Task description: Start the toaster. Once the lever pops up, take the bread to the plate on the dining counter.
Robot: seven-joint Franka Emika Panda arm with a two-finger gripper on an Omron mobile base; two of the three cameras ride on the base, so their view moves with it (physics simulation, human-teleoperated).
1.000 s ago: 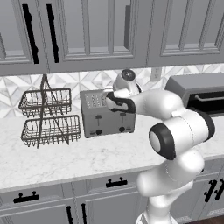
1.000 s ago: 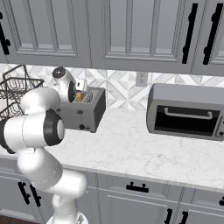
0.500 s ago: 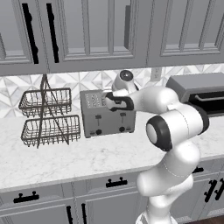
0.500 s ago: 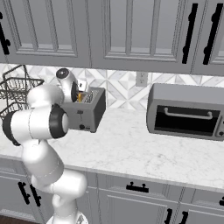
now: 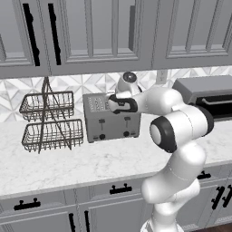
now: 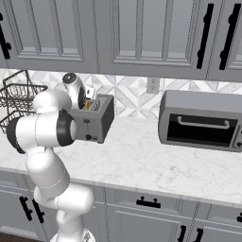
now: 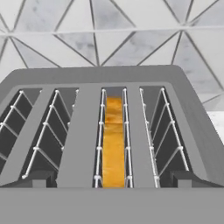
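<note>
The grey four-slot toaster stands on the marble worktop against the tiled wall, with two black levers and dark knobs on its front. My gripper hovers just above its top, open, its dark fingertips wide apart at either side. The bread sits edge-on and yellow-orange in the third slot from the left, directly between the fingers. From the right, the bread pokes out of the toaster beside my hand. The plate and the dining counter are out of view.
A two-tier black wire basket stands left of the toaster. A dark grey toaster oven sits to the right on the worktop. Grey wall cabinets hang above, and drawer fronts with black handles run below.
My hand has shifted slightly left over the toaster's top, and the elbow has lifted a little. The toaster and the bread stay put.
</note>
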